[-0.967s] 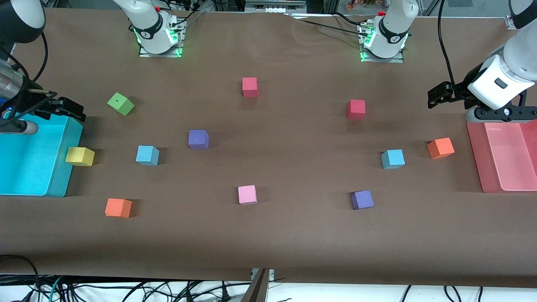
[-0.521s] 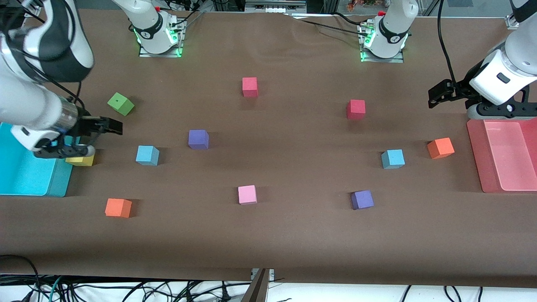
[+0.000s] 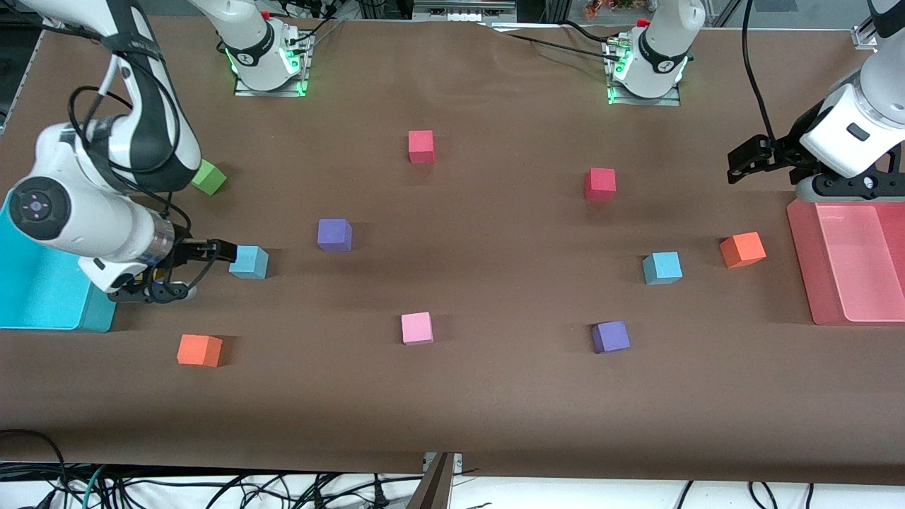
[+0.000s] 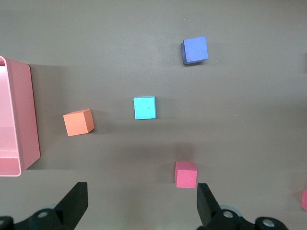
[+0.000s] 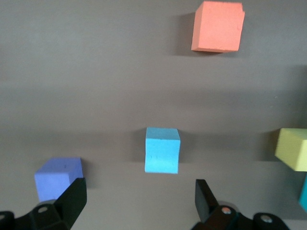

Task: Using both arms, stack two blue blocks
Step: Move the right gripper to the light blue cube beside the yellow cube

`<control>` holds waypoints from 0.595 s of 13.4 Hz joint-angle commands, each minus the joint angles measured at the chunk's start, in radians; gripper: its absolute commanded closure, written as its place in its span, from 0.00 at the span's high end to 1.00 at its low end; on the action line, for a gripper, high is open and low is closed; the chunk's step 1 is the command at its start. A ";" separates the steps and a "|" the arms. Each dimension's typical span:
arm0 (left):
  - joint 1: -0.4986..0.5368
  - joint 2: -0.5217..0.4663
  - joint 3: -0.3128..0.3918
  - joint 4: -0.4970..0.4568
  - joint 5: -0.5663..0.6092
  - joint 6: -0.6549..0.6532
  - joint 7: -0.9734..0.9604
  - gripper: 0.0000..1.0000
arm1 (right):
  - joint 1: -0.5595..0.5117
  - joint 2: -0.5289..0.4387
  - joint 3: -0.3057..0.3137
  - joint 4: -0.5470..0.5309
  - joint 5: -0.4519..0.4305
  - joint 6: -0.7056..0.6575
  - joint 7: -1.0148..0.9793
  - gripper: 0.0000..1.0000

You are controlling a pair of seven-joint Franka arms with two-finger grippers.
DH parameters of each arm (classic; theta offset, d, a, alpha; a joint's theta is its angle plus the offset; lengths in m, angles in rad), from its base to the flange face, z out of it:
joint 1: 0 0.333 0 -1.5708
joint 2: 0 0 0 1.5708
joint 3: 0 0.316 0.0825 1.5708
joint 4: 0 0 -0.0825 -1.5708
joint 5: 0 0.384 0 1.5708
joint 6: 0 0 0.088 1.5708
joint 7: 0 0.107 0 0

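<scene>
Right gripper fingers apart, over table beside one blue block near cyan bin, second blue block beside orange cube, left gripper fingers apart, beside pink tray.

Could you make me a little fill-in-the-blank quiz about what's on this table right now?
1. The right end effector is beside a ____ block.
2. The left end effector hangs near the ____ tray.
3. The block nearest the green block is ____.
4. The fingers of the right end effector are ____.

Missing words: blue; pink; blue; open
</scene>
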 commanded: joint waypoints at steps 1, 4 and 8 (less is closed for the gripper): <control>0.006 -0.023 -0.011 -0.018 0.018 0.008 -0.002 1.00 | 0.011 -0.017 -0.001 -0.113 0.003 0.112 0.085 1.00; 0.006 -0.026 -0.006 -0.018 0.021 0.007 -0.002 1.00 | 0.002 -0.017 -0.010 -0.245 0.009 0.290 0.098 1.00; 0.006 -0.026 -0.005 -0.018 0.021 0.004 -0.002 1.00 | -0.015 0.012 -0.012 -0.300 0.010 0.378 0.103 1.00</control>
